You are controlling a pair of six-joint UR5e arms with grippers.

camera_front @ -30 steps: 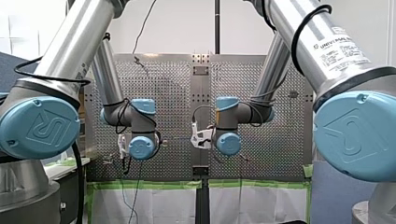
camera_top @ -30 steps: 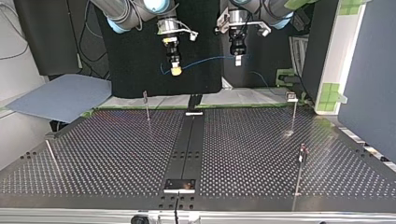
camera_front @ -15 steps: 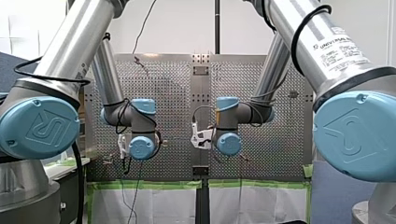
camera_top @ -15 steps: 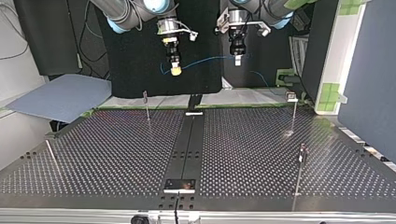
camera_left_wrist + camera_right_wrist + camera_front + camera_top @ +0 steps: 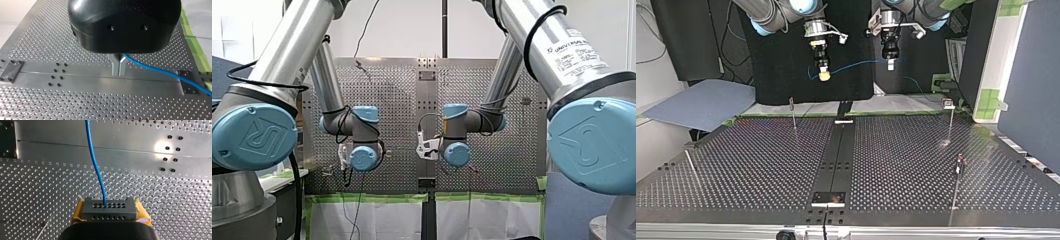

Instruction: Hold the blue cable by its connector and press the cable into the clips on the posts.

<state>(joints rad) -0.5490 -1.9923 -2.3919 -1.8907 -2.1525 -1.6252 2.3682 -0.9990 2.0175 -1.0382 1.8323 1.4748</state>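
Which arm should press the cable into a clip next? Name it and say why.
Probably my left. Its fingers pinch the blue cable itself, free to steer it down to a post, while my right gripper holds the connector between yellow pads as the anchor.

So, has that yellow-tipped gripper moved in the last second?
No. In the top view my right gripper sits exactly where it was relative to the thin post, shut on the connector.

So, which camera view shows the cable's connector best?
Right wrist view: the connector sits close, clamped between my right hand's yellow pads. The top view shows it too small; front and left wrist views miss it.
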